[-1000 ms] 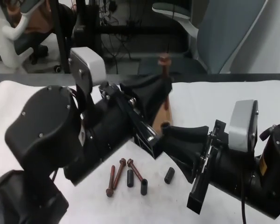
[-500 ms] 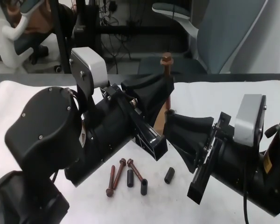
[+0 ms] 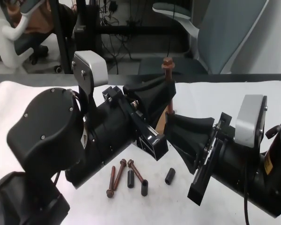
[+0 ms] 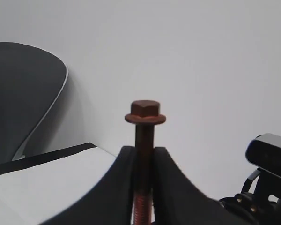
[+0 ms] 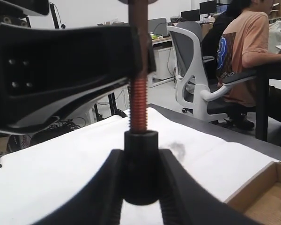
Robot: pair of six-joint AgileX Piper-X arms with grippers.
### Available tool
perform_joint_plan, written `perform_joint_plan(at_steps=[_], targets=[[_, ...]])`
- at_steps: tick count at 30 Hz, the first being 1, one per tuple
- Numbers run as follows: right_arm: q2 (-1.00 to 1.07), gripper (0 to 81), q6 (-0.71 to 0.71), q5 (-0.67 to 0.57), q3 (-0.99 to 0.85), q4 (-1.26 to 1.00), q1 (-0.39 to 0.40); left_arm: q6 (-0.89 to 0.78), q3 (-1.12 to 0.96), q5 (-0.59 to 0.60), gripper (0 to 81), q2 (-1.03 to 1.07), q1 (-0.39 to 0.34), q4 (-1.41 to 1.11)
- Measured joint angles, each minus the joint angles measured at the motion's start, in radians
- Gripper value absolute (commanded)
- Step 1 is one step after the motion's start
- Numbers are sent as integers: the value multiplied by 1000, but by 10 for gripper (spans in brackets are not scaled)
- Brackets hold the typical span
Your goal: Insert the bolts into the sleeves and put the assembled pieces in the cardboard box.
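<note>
Bright, even room light from above; soft shadows on the white bench (image 3: 18,103); dull sheen on the left arm (image 3: 47,126).

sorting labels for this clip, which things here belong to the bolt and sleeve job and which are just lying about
Job: bolt in left claw; sleeve in right claw; three loose bolts; three loose sleeves; cardboard box.
Lying about: grey chair; white chair.

Four bolts (image 3: 120,168): three loose, one held. Four sleeves (image 3: 170,176), split likewise. One box (image 5: 253,187), perhaps holding a fifth sleeve.
</note>
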Motion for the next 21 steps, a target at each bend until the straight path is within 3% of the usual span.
perform_joint_plan(at_steps=[11,13,17,18,19,21], targets=[[0,6,7,16,-15,-11,1,0,0,7,3,0,-13,75],[0,6,7,17,-15,-8,1,0,0,7,85,0,-13,77],[0,6,19,54,-15,-6,4,0,0,15,482,0,-13,77],[0,6,22,76,-15,-6,4,0,0,25,633,0,-13,77],[0,6,26,105,-15,-6,4,0,0,34,700,0,-15,77],[0,6,31,156,-19,-6,0,-3,0,52,700,0,-16,91]])
